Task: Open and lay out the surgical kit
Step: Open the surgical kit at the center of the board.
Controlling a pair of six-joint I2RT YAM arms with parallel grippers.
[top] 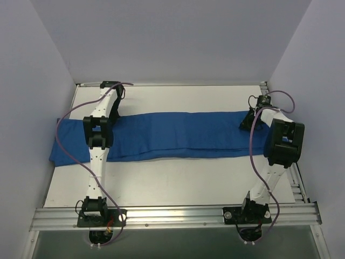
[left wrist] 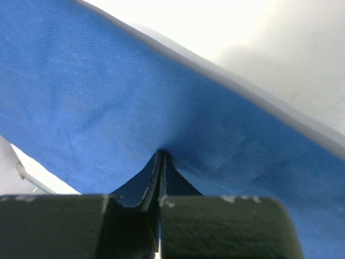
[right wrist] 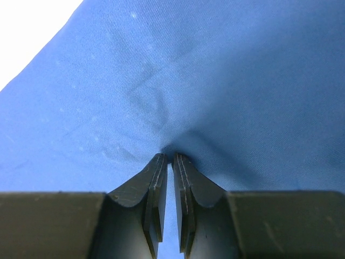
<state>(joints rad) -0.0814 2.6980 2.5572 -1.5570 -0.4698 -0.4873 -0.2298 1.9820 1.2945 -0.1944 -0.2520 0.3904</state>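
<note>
Your cloth [top: 183,135] lies stretched as a long blue band across the counter [top: 178,181], running left to right about midway between the near and far edges. Its left end reaches the counter's left edge. Its right end runs under your right arm [top: 283,143], so you cannot see where it stops. The band looks folded over on itself, with a lower layer showing along the near edge.

Your left claw [left wrist: 161,156] is clamped on the cloth. In the left wrist view the fingers sit pressed together with a ridge of blue fabric pinched between their tips, and the cloth puckers toward that point. From above, this claw sits at the band's far edge, towards the left end.

Your right claw [right wrist: 168,157] is also clamped on the cloth. Its fingers are drawn close with a thin strip of blue showing between them, and creases fan out from the tips. From above, it sits in from the far edge, near the right end.
</note>
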